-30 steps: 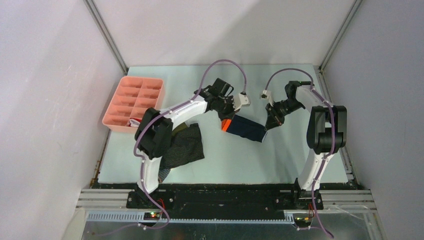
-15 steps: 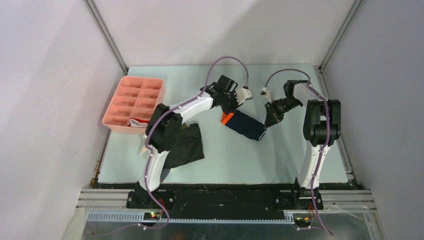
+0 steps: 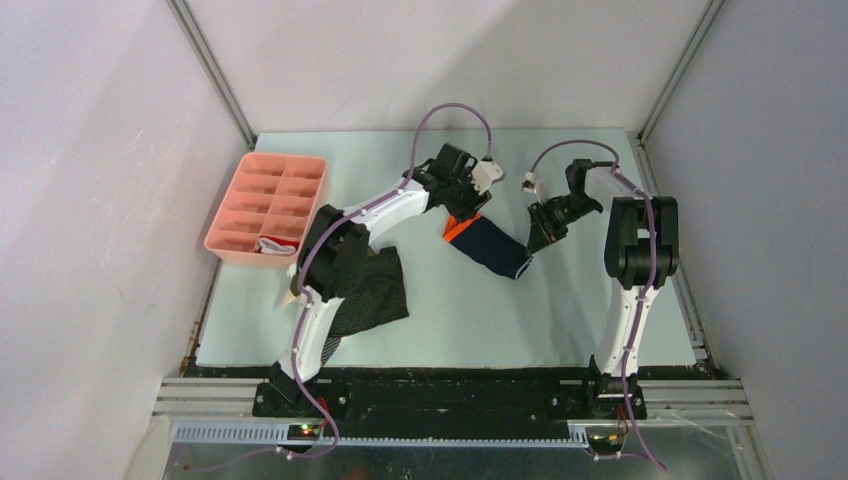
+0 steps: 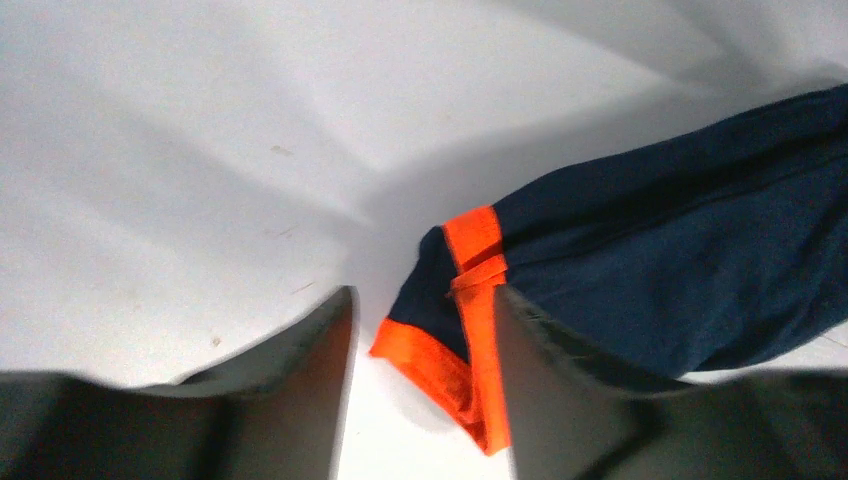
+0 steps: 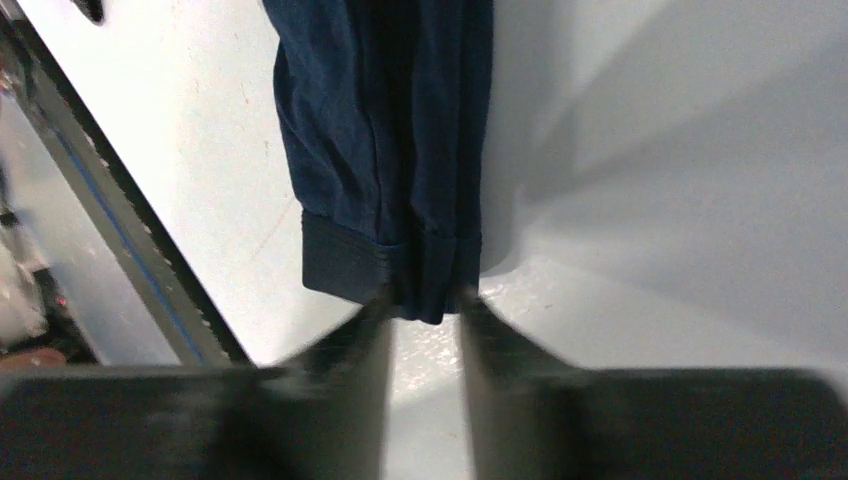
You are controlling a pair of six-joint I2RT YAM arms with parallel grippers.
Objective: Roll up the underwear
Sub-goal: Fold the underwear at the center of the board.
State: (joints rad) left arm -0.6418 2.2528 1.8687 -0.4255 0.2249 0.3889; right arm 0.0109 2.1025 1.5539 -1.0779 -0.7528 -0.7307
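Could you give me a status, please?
Left claw open at orange band. Right claw slightly open at other end. Navy briefs folded, not rolled. Nothing blocking.

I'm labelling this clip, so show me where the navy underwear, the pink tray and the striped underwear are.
navy underwear (image 3: 492, 252), top view, middle of the navy cloth.
pink tray (image 3: 287, 158), top view, far rim.
striped underwear (image 3: 378, 292), top view, middle of its visible part.
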